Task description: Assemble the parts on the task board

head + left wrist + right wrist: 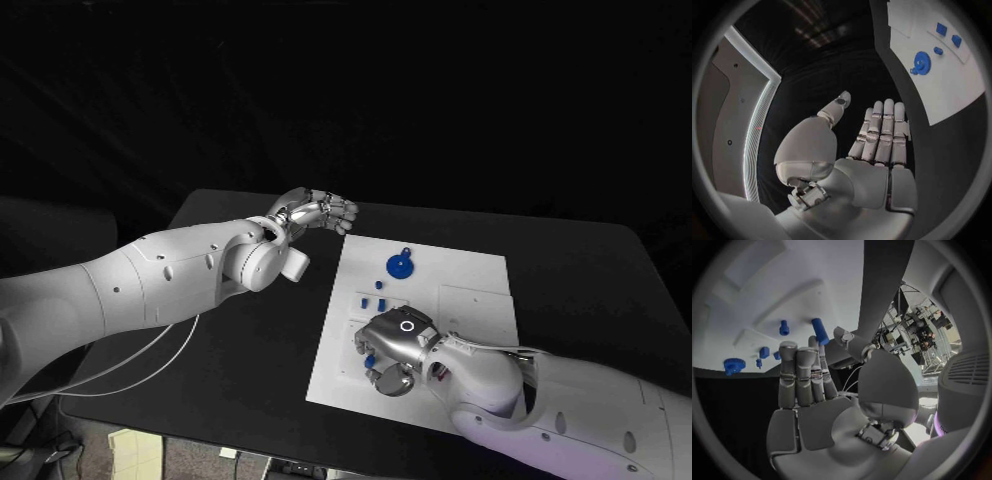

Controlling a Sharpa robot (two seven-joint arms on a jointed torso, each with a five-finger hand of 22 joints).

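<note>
Logging from the remote station: one task board (476, 290), a white plate in the middle of the black table (245, 350), long edge running away from me. On its far part lies a blue gear (400, 265); small blue parts (378, 300) stand between the gear and my right hand (398, 345).

Right hand: low over the near half of the board, palm toward it. In the right wrist view a blue peg (819, 331) shows at the fingertips (814, 347), its long axis roughly in line with the fingers; I judge it pinched between thumb and finger, the other fingers straight and side by side.

Left hand (315, 213): off the board, beyond its far left corner, fingers extended together, holding nothing.

The right hand is the nearer to the parts; the gear lies ahead of it, farther up the board.
</note>
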